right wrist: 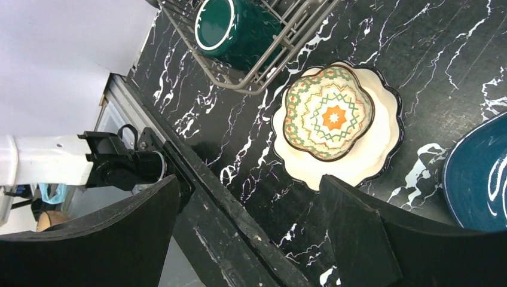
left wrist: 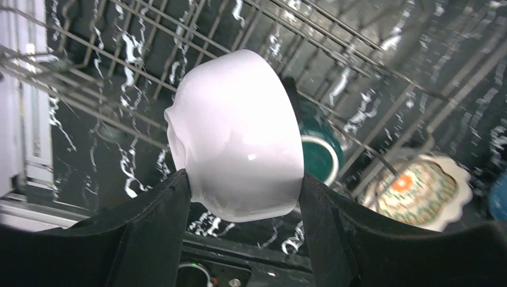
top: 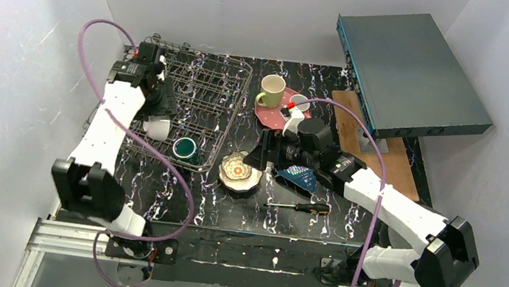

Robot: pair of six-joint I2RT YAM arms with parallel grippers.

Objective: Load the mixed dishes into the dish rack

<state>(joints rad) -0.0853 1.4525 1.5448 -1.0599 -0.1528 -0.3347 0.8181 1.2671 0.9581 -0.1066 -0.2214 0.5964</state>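
Black marbled table (top: 227, 214), one dish rack (top: 202, 92) far left; one green-inside cup (top: 185, 150) racked; left gripper (left wrist: 242, 191) pinches one white bowl (left wrist: 239, 131) over the wires; right gripper (right wrist: 251, 185) spread above one floral cream bowl (right wrist: 329, 113); unloaded, one each: yellow-green mug (top: 271, 90), small white cup (top: 300, 105), pink dotted plate (top: 270, 114), blue leaf-shaped plate (top: 299, 175).

The left arm (top: 109, 124) reaches forward along the left side, wrist bent down, its jaws clamped on a white bowl (left wrist: 239, 137). The right arm (top: 392, 206) stretches leftward, low, its jaws spread wide and empty.
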